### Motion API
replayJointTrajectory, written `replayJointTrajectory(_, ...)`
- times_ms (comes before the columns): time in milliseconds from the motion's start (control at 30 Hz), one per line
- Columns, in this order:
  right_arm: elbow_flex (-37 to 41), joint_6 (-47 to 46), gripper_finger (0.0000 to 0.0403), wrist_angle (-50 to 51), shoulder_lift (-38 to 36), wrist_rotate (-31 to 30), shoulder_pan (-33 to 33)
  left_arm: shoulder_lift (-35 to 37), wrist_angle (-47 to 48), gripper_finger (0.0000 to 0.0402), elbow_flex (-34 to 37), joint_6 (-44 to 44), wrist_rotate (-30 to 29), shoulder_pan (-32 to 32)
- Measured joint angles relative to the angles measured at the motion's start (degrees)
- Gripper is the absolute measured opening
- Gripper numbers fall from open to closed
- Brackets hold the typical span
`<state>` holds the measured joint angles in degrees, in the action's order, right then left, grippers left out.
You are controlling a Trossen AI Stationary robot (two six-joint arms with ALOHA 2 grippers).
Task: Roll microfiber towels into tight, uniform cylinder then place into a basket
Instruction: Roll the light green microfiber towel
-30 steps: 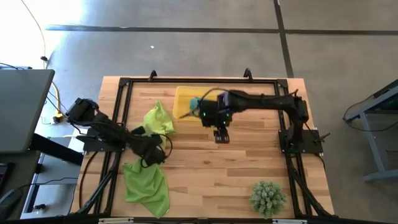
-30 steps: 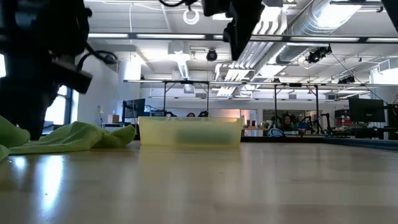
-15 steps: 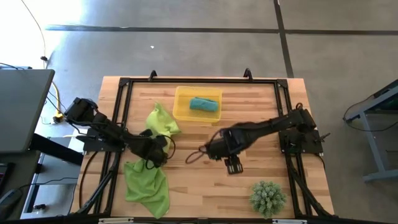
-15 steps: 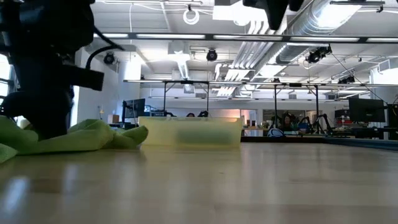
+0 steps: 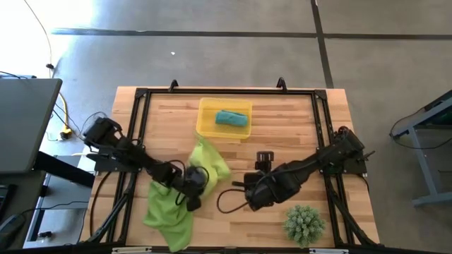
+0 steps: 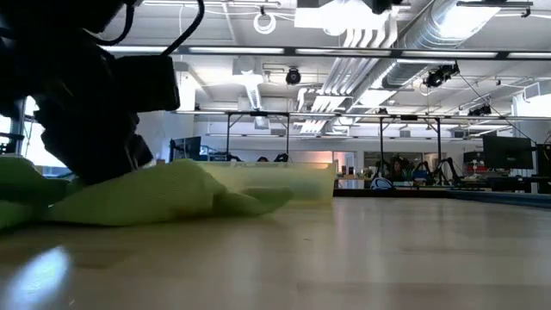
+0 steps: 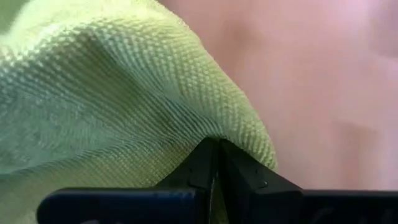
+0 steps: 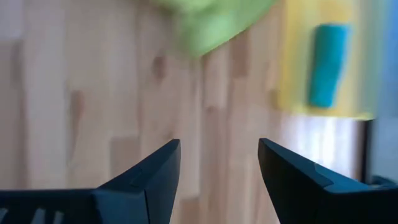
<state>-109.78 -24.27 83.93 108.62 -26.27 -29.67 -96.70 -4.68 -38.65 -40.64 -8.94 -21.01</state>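
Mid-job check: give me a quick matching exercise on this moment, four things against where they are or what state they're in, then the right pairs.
Things:
1. teal towel
2. left gripper
3. right gripper
4. spiky green plant

States or places:
A. open, holding nothing, over bare wood
B. on the table's near right corner, by itself
C. rolled up, lying in the yellow basket
D. shut on a fold of a lime-green towel

Pairs: 1-C, 2-D, 3-A, 4-B
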Motion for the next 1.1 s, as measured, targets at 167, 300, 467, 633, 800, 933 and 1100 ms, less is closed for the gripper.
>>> replayJointTrajectory(167,0.00,-1.67,0.0208,-2.92,0.02,-8.75,-1.36,-1.53,-13.68,0.0019,-0.05,5.29,7.16,-1.38)
replayJointTrajectory(300,0.00,-2.65,0.0208,-6.39,0.02,-9.77,-1.24,1.29,-15.57,0.0019,-0.07,5.34,6.52,-1.53)
replayJointTrajectory(467,0.00,-1.24,0.0208,-9.49,2.11,-9.94,-1.22,4.53,-15.24,0.0019,-0.09,7.19,6.37,-1.73)
replayJointTrajectory(633,0.00,1.18,0.0208,-10.12,6.37,-10.32,-1.53,5.55,-13.07,0.0019,-0.11,8.36,6.37,-3.24)
replayJointTrajectory(800,0.00,4.35,0.0208,-10.11,12.12,-10.01,-0.76,4.96,-5.53,0.0019,-0.11,7.65,1.78,-4.94)
replayJointTrajectory(933,0.00,4.92,0.0208,-10.39,17.47,-5.03,0.99,4.49,0.35,0.0019,-0.10,4.84,-4.13,-5.83)
replayJointTrajectory(1100,0.02,5.28,0.0208,-10.83,22.46,-0.69,1.82,2.51,1.70,0.0019,-0.13,3.35,-5.85,-5.72)
